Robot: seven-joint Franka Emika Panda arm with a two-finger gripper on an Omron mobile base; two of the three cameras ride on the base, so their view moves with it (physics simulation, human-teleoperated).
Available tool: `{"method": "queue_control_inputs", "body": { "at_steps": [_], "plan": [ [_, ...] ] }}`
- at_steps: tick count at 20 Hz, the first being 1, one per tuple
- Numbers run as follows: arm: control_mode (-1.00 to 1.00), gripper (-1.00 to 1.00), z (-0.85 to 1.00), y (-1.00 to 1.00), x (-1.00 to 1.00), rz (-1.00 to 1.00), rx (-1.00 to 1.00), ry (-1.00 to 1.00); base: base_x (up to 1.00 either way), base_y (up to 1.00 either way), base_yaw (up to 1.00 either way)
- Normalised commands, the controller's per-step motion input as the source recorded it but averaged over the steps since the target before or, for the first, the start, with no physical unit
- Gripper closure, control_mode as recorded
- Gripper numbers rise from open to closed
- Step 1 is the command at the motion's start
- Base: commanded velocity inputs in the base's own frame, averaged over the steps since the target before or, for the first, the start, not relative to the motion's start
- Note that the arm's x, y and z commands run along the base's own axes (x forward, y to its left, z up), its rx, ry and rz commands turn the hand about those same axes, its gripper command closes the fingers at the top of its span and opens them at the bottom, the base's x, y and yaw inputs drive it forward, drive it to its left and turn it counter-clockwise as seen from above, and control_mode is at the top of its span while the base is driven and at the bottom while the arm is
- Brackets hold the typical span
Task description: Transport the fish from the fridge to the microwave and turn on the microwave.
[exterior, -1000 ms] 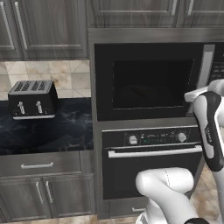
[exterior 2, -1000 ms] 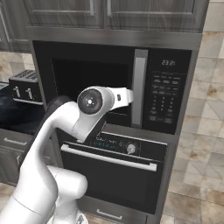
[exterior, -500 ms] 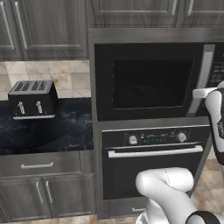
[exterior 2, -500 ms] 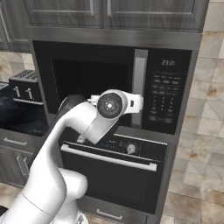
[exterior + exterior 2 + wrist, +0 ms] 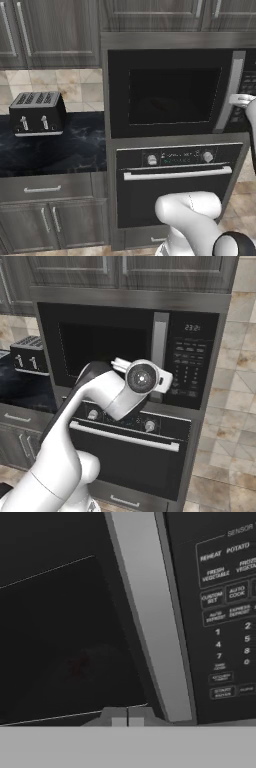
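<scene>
The microwave (image 5: pixel 130 351) door is closed; a faint reddish blur, perhaps the fish (image 5: pixel 77 664), shows behind its window. The claw (image 5: pixel 127 718), clenched and empty, hangs near the handle (image 5: pixel 150 617).

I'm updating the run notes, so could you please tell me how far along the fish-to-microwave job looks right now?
Done, it seems: the microwave door is closed, and a faint reddish shape behind the window may be the fish. In hand: the shut claw sits low by the handle. Left: pressing start on the button panel.

A faint reddish smudge (image 5: pixel 77 664) behind the microwave (image 5: pixel 175 92) window is too dim to identify.
</scene>
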Motion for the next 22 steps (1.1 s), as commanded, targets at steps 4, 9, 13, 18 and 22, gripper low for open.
{"method": "queue_control_inputs", "body": {
  "at_steps": [4, 9, 13, 18, 22],
  "plan": [
    [-1.0, 1.0, -0.07, -0.06, 0.0, -0.1, 0.24, 0.04, 0.0, 0.0, 0.0],
    [-1.0, 1.0, -0.08, -0.07, 0.0, -0.1, 0.26, 0.05, 0.0, 0.0, 0.0],
    [-1.0, 1.0, -0.07, -0.06, 0.0, -0.11, 0.26, 0.02, 0.0, 0.0, 0.0],
    [-1.0, 1.0, 0.0, -0.1, 0.0, -0.12, 0.28, 0.01, 0.0, 0.0, 0.0],
    [-1.0, 1.0, 0.0, -0.14, 0.0, -0.13, 0.3, 0.01, 0.0, 0.0, 0.0]
  ]
}}
